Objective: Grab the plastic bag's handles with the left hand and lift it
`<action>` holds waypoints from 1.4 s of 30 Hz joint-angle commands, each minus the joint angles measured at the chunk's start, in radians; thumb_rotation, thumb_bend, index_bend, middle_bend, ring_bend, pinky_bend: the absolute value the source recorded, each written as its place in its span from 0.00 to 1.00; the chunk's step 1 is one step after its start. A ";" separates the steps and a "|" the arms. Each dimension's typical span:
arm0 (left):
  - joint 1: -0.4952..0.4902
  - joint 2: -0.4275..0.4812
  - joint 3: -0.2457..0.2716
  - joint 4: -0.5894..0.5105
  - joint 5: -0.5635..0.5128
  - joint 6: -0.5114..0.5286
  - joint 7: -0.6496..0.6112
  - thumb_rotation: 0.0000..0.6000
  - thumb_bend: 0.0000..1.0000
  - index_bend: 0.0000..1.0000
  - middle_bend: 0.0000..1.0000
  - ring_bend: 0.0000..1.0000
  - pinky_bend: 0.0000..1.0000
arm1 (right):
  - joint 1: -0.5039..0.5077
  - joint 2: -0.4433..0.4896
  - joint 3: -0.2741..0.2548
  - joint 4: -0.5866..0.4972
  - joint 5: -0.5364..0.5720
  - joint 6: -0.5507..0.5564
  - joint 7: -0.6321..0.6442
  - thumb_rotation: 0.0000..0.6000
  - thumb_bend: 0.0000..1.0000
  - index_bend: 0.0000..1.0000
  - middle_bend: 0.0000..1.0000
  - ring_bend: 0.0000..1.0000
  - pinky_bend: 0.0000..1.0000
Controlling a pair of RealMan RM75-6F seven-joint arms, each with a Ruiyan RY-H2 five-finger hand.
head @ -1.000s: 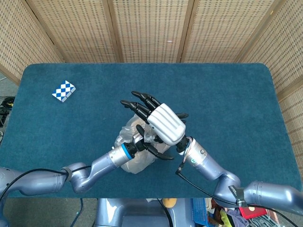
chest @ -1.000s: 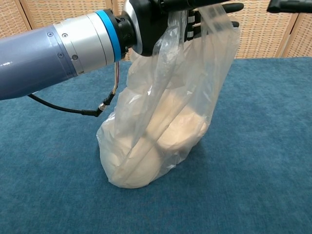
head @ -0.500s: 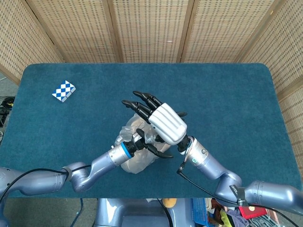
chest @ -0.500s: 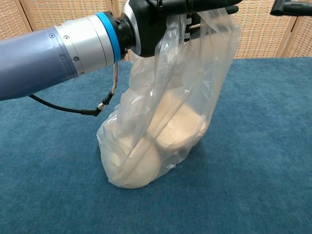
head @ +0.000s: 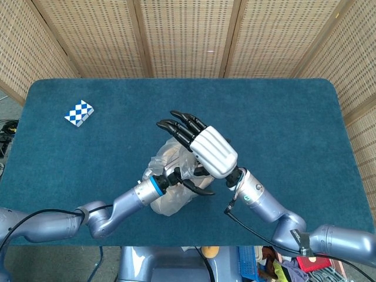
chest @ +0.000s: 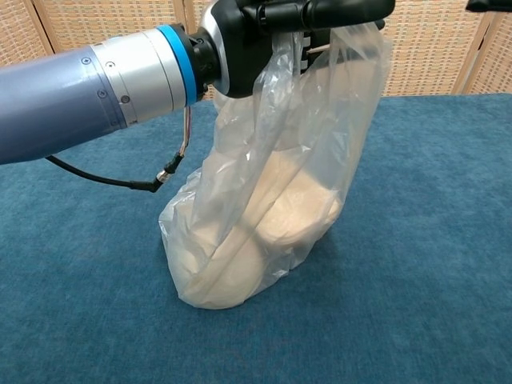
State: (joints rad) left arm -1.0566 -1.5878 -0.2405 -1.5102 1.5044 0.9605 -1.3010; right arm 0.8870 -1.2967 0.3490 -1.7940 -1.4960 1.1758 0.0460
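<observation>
A clear plastic bag (chest: 264, 216) with pale round lumps inside stands on the blue table (chest: 432, 240), its bottom resting on the cloth. My left hand (chest: 264, 24) grips the bag's handles at the top edge of the chest view, and the film hangs taut beneath it. From the head view the bag (head: 167, 200) lies near the table's front edge, with the left hand (head: 183, 181) above it. My right hand (head: 208, 147) hovers just above and to the right, fingers spread and holding nothing. Only a dark sliver of the right hand (chest: 490, 6) shows in the chest view.
A blue-and-white checkered block (head: 79, 112) lies at the far left of the table (head: 282, 117). Wicker screens (head: 188, 35) stand behind the table's back edge. A black cable (chest: 120, 180) loops under my left forearm.
My right hand has drifted a little to the right, away from the bag's top. The left hand keeps its grip on the handles, and the bag has hardly moved.
</observation>
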 commanded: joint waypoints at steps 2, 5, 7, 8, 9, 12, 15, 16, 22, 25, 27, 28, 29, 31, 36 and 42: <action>0.003 0.003 0.001 -0.001 0.000 0.000 0.001 1.00 0.00 0.00 0.00 0.06 0.07 | -0.004 0.006 0.004 0.001 0.005 0.005 0.008 1.00 0.00 0.00 0.15 0.04 0.14; 0.005 0.005 0.000 -0.001 -0.004 -0.003 0.000 1.00 0.00 0.00 0.00 0.06 0.07 | -0.012 0.016 0.009 0.005 0.009 0.012 0.018 1.00 0.00 0.00 0.15 0.04 0.14; 0.005 0.007 -0.001 -0.001 -0.005 -0.005 0.001 1.00 0.00 0.00 0.00 0.06 0.07 | -0.014 0.021 0.008 0.007 0.005 0.016 0.024 1.00 0.00 0.00 0.15 0.04 0.14; 0.005 0.007 -0.001 -0.002 -0.007 -0.007 0.002 1.00 0.00 0.00 0.00 0.06 0.07 | -0.016 0.024 0.009 0.008 0.003 0.018 0.030 1.00 0.00 0.00 0.15 0.04 0.14; 0.005 0.008 -0.001 -0.002 -0.008 -0.008 0.003 1.00 0.00 0.00 0.00 0.06 0.07 | -0.018 0.026 0.009 0.008 0.003 0.020 0.033 1.00 0.01 0.00 0.15 0.04 0.14; 0.008 0.009 -0.004 -0.004 -0.012 -0.009 0.003 1.00 0.00 0.00 0.00 0.06 0.07 | -0.023 0.037 0.010 0.011 0.003 0.022 0.042 1.00 0.04 0.00 0.15 0.04 0.14; 0.011 0.011 -0.005 -0.006 -0.013 -0.008 0.004 1.00 0.00 0.00 0.00 0.06 0.07 | -0.027 0.044 0.009 0.013 -0.001 0.026 0.049 1.00 0.05 0.00 0.15 0.04 0.14; 0.012 0.011 -0.006 -0.007 -0.012 -0.007 0.004 1.00 0.00 0.00 0.00 0.06 0.07 | -0.029 0.046 0.008 0.013 -0.001 0.027 0.050 1.00 0.05 0.00 0.15 0.04 0.14; 0.015 0.016 -0.008 -0.009 -0.013 -0.006 0.006 1.00 0.00 0.00 0.00 0.06 0.07 | -0.045 0.063 0.004 0.016 -0.009 0.042 0.058 1.00 0.05 0.00 0.15 0.04 0.14; 0.017 0.018 -0.010 -0.008 -0.013 -0.005 0.004 1.00 0.00 0.00 0.00 0.06 0.07 | -0.058 0.076 0.002 0.017 -0.013 0.056 0.064 1.00 0.06 0.00 0.15 0.04 0.14; 0.018 0.019 -0.011 -0.008 -0.013 -0.003 0.002 1.00 0.00 0.00 0.00 0.06 0.07 | -0.067 0.084 0.001 0.018 -0.016 0.066 0.068 1.00 0.06 0.00 0.15 0.04 0.14; 0.018 0.020 -0.012 -0.008 -0.012 -0.003 0.001 1.00 0.00 0.00 0.00 0.06 0.07 | -0.075 0.091 0.002 0.020 -0.015 0.074 0.074 1.00 0.06 0.00 0.15 0.04 0.14; 0.018 0.020 -0.012 -0.008 -0.012 -0.003 0.000 1.00 0.00 0.00 0.00 0.06 0.07 | -0.079 0.095 0.002 0.020 -0.015 0.078 0.079 1.00 0.06 0.00 0.15 0.04 0.14; 0.019 0.019 -0.017 -0.009 -0.013 0.001 0.001 1.00 0.00 0.00 0.00 0.06 0.07 | -0.114 0.124 -0.006 0.014 -0.025 0.112 0.107 1.00 0.06 0.00 0.15 0.04 0.14; 0.019 0.017 -0.021 -0.016 -0.017 0.001 0.015 1.00 0.00 0.00 0.00 0.06 0.07 | -0.152 0.165 -0.022 0.008 -0.065 0.150 0.158 1.00 0.06 0.00 0.15 0.04 0.14; 0.023 0.018 -0.023 -0.018 -0.019 0.005 0.027 1.00 0.00 0.00 0.00 0.06 0.07 | -0.187 0.193 -0.028 0.009 -0.089 0.195 0.189 1.00 0.06 0.00 0.15 0.04 0.14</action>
State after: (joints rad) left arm -1.0336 -1.5703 -0.2633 -1.5286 1.4854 0.9655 -1.2748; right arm 0.7081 -1.1100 0.3232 -1.7857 -1.5792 1.3623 0.2287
